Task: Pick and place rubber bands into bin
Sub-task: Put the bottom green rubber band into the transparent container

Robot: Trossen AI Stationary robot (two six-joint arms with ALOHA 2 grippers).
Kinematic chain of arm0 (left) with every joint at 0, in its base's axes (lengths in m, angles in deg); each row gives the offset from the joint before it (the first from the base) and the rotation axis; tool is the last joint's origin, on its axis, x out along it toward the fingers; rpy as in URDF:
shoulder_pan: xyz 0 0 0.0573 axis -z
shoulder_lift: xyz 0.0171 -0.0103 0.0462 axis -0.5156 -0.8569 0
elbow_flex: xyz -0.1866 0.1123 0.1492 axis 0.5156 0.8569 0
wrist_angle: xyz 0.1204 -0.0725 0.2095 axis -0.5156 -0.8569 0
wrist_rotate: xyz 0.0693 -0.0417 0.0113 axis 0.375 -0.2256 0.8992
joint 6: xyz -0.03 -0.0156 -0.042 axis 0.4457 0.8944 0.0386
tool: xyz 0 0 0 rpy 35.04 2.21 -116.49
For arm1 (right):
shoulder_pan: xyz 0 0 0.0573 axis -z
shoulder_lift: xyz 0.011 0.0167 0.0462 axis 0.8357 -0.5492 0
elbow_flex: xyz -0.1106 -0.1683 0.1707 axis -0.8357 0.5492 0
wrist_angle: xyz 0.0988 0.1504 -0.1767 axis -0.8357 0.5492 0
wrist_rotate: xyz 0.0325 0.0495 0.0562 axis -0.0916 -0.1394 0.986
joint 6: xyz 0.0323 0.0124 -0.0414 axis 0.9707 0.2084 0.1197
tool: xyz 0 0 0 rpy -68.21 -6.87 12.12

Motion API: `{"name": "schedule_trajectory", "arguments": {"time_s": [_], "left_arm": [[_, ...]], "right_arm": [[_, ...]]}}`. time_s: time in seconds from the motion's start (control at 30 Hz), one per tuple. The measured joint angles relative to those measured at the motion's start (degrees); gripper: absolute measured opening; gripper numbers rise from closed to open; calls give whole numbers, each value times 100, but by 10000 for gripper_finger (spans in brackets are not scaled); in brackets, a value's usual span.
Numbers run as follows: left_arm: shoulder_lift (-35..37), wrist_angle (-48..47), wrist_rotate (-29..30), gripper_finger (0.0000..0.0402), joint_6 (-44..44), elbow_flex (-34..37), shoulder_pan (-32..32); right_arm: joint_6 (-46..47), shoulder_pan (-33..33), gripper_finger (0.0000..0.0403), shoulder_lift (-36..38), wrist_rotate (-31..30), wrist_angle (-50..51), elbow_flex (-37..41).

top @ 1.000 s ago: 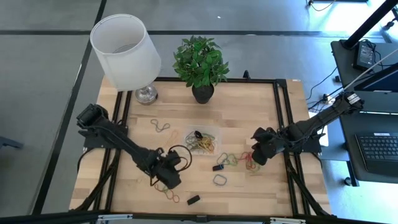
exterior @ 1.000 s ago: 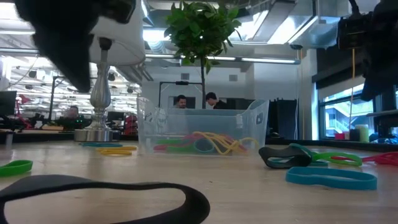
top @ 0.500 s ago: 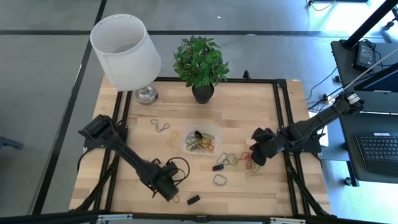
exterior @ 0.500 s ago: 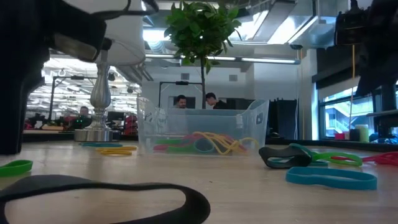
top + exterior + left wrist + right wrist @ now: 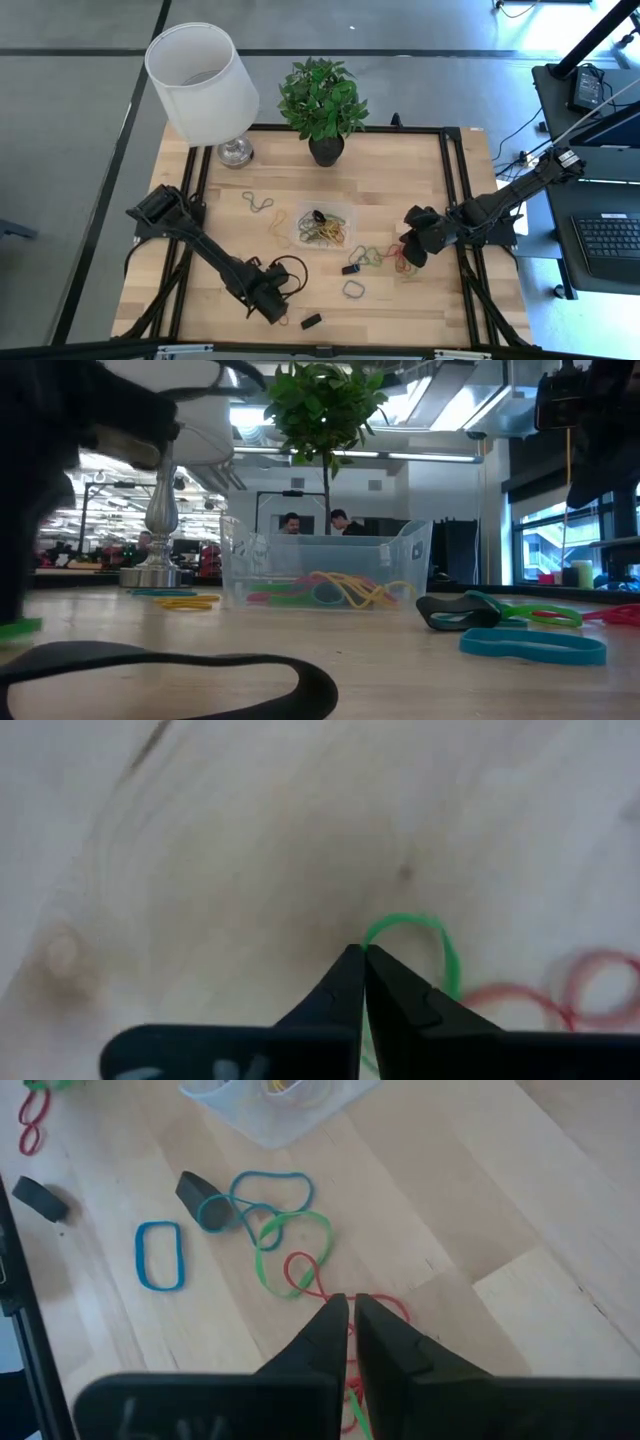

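Wooden desk: near its front edge the left gripper (image 5: pixel 361 952) has pinched shut on a green rubber band (image 5: pixel 440 942). Lift straight, then carry it to the bin (image 5: pixel 324 227) mid-desk. Right gripper (image 5: pixel 350 1304) hovers nearly closed, empty.

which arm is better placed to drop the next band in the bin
Left, probably: the left gripper is shut on a green rubber band. The right gripper hangs over loose bands, holding nothing visible.

An open-plan robotics lab or office: a framed wooden table (image 5: pixel 400 170) stands on grey flooring, a desk with a keyboard (image 5: pixel 610 240) beside it, and people (image 5: pixel 290 523) sit at distant workstations under exposed ceiling ducts (image 5: pixel 440 400).
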State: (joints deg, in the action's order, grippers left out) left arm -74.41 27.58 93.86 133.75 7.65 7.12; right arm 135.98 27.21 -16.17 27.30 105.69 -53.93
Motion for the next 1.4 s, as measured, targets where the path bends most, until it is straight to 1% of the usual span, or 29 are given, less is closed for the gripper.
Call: {"name": "schedule_trajectory", "arguments": {"time_s": [0.1, 0.33, 0.43, 0.53, 0.63, 0.77, 0.97, 1.1, 1.23, 1.4], "left_arm": [[342, -364, 102, 2, -113, -93, -21], [1167, -1028, 402, 2, -511, -256, -326], [1386, -1426, 586, 2, -965, -456, -545], [1477, -1812, 790, 2, -1556, -802, -828], [1471, -1946, 802, 2, -2238, -1100, -1204], [1471, -1921, 968, 2, -2886, -1283, -1783], [1416, -1230, 916, 2, -3964, -1302, -2591], [1181, -697, 687, 2, -4484, -1300, -2968], [776, -327, 315, 2, -4844, -1300, -3197], [211, -293, -37, 2, -5010, -1297, -3345]], "right_arm": [[-3, 0, 28, 0, 0, 2, 0], [-107, 0, 28, 0, -1, 4, 0], [-135, 0, 28, -2, -43, 7, 0], [-135, 0, 28, -2, -294, 6, 0], [-136, 0, 28, -4, -448, -1, 0], [-152, 0, 28, -4, -454, -24, 0], [-156, 2, 28, -4, -457, -28, 0], [-155, 2, 28, -4, -460, -33, 0], [-157, 2, 28, -4, -469, -57, 0], [-156, 2, 28, -4, -469, -59, 0]]}}
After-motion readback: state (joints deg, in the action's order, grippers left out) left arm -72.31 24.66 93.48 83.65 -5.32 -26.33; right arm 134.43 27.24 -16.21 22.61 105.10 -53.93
